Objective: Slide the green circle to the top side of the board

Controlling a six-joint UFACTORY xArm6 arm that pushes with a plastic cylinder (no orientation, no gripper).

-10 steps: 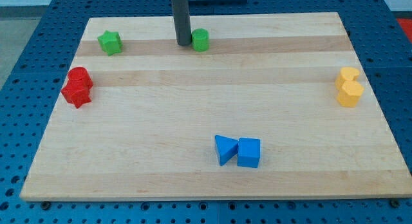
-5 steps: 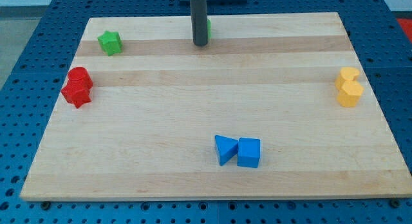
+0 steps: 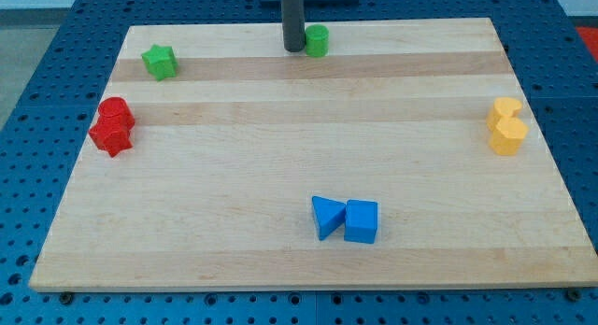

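The green circle (image 3: 318,40) sits near the board's top edge, a little right of the middle. My tip (image 3: 294,49) is on the board right at the circle's left side, touching or almost touching it. The dark rod rises from the tip out of the view's top.
A green star (image 3: 160,61) lies at the top left. A red circle (image 3: 115,110) and a red star (image 3: 110,135) sit together at the left edge. Two yellow blocks (image 3: 506,126) sit at the right edge. A blue triangle (image 3: 326,216) and blue cube (image 3: 362,221) lie at bottom centre.
The green circle has moved up and to the right, closer to the top edge. My tip has moved right and up with it, from its left side, briefly covering it.
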